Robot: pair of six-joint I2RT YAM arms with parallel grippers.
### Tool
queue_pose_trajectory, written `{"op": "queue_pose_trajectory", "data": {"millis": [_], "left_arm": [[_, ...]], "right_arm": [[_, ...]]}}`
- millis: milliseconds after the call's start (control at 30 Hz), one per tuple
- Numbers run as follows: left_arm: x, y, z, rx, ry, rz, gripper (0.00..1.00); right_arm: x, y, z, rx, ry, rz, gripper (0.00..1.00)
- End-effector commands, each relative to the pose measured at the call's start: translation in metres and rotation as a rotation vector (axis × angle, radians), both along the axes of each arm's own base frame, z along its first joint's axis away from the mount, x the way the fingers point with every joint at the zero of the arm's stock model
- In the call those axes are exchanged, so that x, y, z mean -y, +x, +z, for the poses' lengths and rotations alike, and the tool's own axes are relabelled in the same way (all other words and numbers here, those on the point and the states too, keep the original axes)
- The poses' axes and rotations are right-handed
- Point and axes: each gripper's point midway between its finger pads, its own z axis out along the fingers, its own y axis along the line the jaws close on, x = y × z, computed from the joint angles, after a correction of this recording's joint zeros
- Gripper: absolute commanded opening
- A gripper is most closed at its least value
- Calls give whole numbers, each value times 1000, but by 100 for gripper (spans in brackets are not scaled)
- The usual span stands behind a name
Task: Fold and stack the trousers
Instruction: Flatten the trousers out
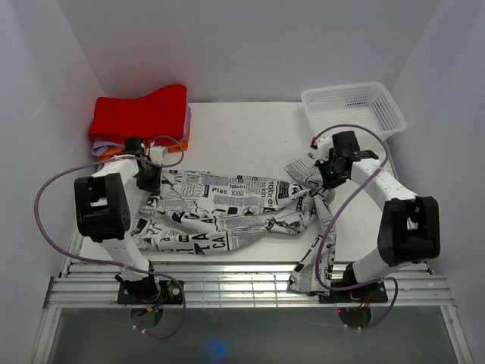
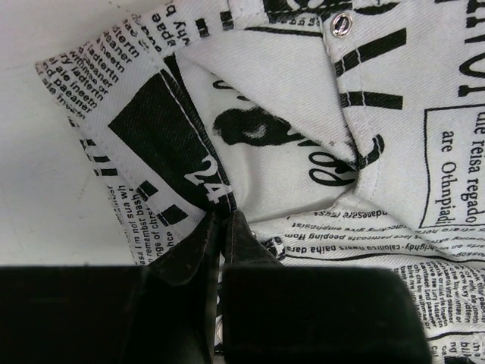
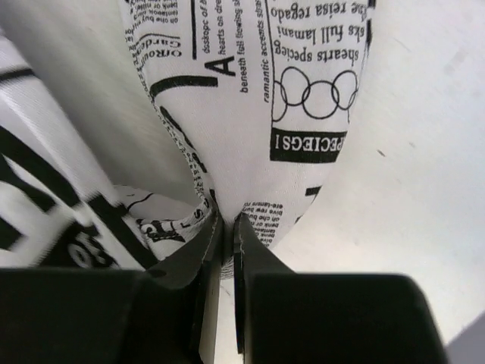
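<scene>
The trousers (image 1: pixel 227 212), white with black newspaper print, lie crumpled across the middle of the table, one leg trailing off the front edge at the right. My left gripper (image 1: pixel 148 180) is shut on the trousers' left end; in the left wrist view (image 2: pixel 225 220) its jaws pinch a fold of the printed cloth (image 2: pixel 303 114) near a metal snap. My right gripper (image 1: pixel 327 173) is shut on the trousers' right end and holds it a little above the table; in the right wrist view (image 3: pixel 226 221) the cloth (image 3: pixel 303 91) hangs from the closed jaws.
A stack of folded red, purple and orange cloths (image 1: pixel 142 115) lies at the back left. A white mesh basket (image 1: pixel 353 108) stands at the back right. White walls close in the table on three sides.
</scene>
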Motion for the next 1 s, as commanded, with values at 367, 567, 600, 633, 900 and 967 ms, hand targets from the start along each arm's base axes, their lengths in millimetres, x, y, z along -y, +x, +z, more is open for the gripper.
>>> {"op": "queue_pose_trajectory", "data": {"millis": [367,567,600,633,900,967], "left_arm": [[-41,9,-11,-33,104,45,0],[-40,8,-10,-36,94,42,0],[-40,8,-10,-36,95,42,0],[-42,8,-11,-36,100,45,0],[-52,11,-12,-32,105,64,0],[-50,13,-11,-34,94,63,0]], "right_arm": [[147,-109,-35,-190,-276,-182,8],[124,-101,2,-177,-41,-80,75],[118,-97,12,-160,-11,-50,77],[109,-101,20,-181,34,-24,78],[86,-50,43,-91,183,26,55],[79,-17,44,-3,201,11,49]]}}
